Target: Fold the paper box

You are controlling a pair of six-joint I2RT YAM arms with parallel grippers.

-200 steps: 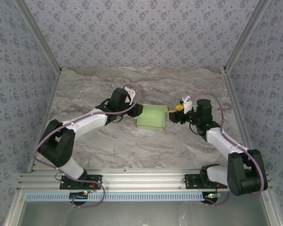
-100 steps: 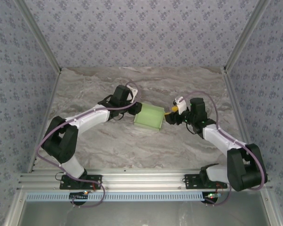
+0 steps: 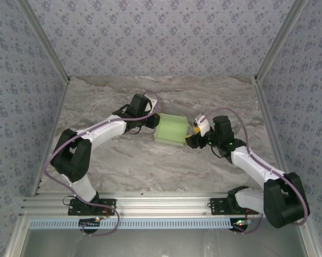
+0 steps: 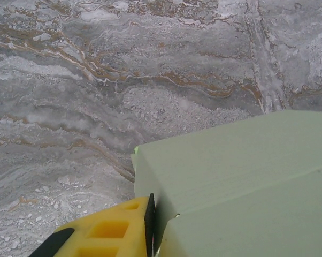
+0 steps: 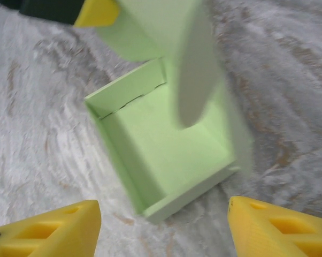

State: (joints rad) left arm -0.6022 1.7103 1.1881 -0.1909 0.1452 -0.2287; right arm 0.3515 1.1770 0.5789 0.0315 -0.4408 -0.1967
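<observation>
The marble-patterned table [image 3: 150,166] stands between walls with blue flowered paper. The left arm [image 3: 99,133] reaches from the near left edge toward the middle, and the right arm [image 3: 252,163] reaches in from the near right.

The paper box [image 3: 171,129] is at the middle of the table, between the two grippers. It is pale green and sits tilted. In the right wrist view its open side [image 5: 166,150] faces the camera, and a blurred rounded flap [image 5: 196,69] hangs before the opening.

The left gripper [image 3: 152,122] is at the left side of the box. One yellow finger [image 4: 110,233] lies against the box wall [image 4: 236,176], but the other finger is hidden, so it is not possible to tell if the jaws hold the card.

The right gripper [image 3: 194,139] is just beside the right side of the box. Its jaws stand wide apart with nothing between them.
</observation>
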